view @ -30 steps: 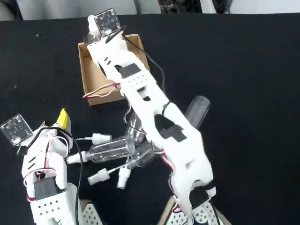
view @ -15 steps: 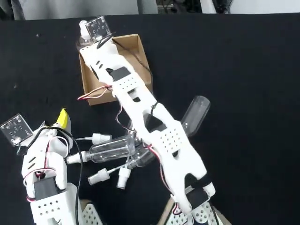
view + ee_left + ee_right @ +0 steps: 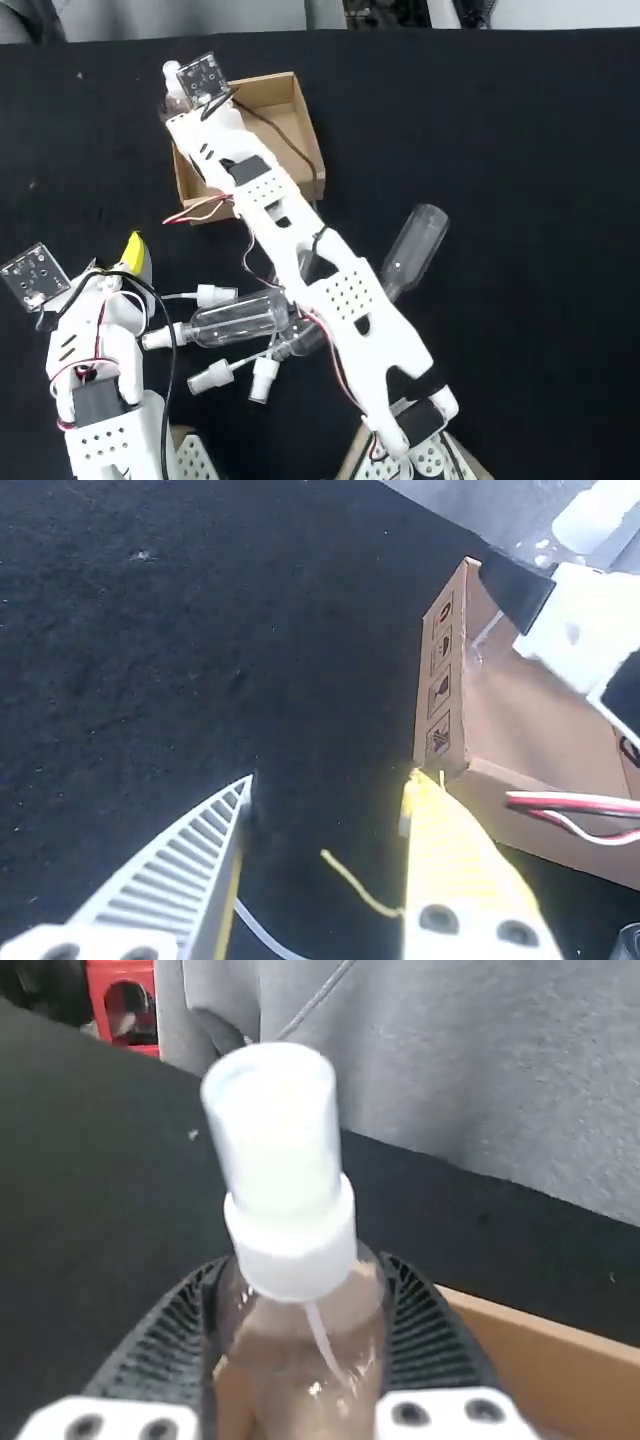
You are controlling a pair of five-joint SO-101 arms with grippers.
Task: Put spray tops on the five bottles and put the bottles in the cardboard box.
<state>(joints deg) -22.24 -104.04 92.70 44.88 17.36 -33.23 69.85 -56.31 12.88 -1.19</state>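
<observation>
Right pincer (image 3: 300, 1272): clamped on spray-topped bottle (image 3: 292, 1355), its long axis across the pincer, apparently over the far corner of the cardboard box (image 3: 306, 135). Left pincer (image 3: 325, 815): wide, empty, short of the box's near corner.

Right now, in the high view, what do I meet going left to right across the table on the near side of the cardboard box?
left gripper → bottle lying on its side → slanted bottle farther right
</observation>
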